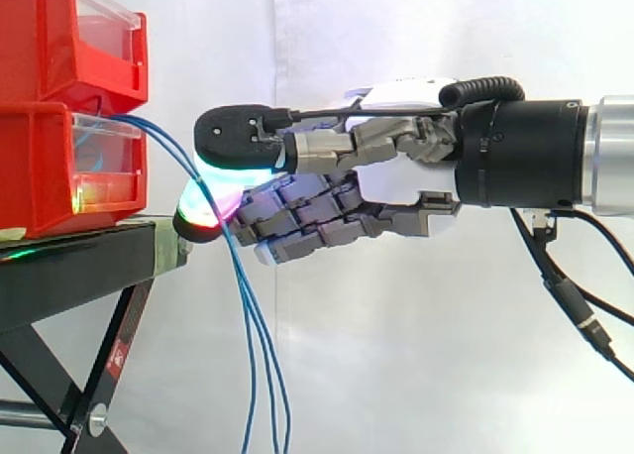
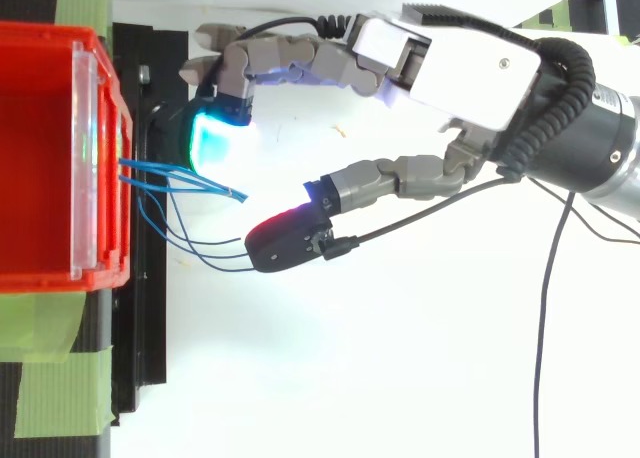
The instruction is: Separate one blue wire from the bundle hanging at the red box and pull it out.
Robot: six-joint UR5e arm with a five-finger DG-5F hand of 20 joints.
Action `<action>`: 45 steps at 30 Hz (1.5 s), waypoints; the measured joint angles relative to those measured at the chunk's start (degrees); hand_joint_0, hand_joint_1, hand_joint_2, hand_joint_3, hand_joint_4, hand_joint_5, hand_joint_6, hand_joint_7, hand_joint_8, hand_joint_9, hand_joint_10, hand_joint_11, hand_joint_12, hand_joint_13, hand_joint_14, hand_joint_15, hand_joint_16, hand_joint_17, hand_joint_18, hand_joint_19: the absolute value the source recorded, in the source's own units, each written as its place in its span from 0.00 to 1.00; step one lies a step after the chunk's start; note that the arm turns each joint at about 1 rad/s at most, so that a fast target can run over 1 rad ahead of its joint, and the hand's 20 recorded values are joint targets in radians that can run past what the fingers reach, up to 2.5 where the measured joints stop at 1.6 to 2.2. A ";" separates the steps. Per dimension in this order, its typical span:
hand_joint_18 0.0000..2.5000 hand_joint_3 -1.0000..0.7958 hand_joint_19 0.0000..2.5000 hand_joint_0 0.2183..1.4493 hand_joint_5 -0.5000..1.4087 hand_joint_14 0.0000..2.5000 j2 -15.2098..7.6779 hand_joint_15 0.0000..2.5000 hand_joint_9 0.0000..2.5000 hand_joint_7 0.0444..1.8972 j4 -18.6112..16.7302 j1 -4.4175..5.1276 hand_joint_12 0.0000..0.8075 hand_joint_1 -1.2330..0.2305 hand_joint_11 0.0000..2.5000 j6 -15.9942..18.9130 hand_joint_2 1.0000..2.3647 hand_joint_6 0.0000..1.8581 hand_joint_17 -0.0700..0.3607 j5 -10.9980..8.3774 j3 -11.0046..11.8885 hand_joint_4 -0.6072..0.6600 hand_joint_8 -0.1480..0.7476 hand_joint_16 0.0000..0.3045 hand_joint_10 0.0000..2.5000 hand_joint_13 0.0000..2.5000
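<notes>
Our hand (image 2: 430,63) stood open, thumb touching the blue wires (image 1: 166,147) by the red box (image 1: 40,167); we judged pinching only one wisest.

A robotics lab test bench: a white curtain (image 1: 396,355) hangs as backdrop, 2 red bins (image 1: 40,167) sit stacked at the edge of a black stand (image 1: 69,271) patched with green tape (image 2: 60,388), beside an industrial robot arm (image 1: 535,157).

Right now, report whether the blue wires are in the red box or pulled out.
In. The blue wires run from the front of the red box and hang down past the hand.
</notes>
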State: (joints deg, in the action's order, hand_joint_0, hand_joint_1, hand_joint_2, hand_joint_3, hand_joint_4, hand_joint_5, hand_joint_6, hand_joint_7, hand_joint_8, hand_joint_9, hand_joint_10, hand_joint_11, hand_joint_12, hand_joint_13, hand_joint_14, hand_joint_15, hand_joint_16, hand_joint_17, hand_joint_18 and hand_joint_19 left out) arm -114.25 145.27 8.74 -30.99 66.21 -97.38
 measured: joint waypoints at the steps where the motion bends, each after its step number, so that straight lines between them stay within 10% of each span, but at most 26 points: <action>1: 0.08 0.28 0.10 0.30 0.19 0.00 -0.02 0.02 0.17 0.66 -0.05 0.04 0.42 0.37 0.06 0.02 0.00 0.27 0.41 -0.07 -0.01 0.69 0.52 0.16 0.00 0.09; 45: 0.08 0.31 0.10 0.33 0.18 0.00 -1.04 0.02 0.18 0.59 0.96 0.44 0.42 0.38 0.07 2.86 0.00 0.34 0.41 -1.09 0.17 0.68 0.52 0.16 0.00 0.09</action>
State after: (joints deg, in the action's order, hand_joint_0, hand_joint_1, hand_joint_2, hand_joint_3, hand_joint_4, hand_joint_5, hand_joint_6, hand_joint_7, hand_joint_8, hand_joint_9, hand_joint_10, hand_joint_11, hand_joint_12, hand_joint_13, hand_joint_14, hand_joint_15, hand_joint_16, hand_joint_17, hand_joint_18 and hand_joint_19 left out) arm -115.29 146.23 9.18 -28.13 65.13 -97.22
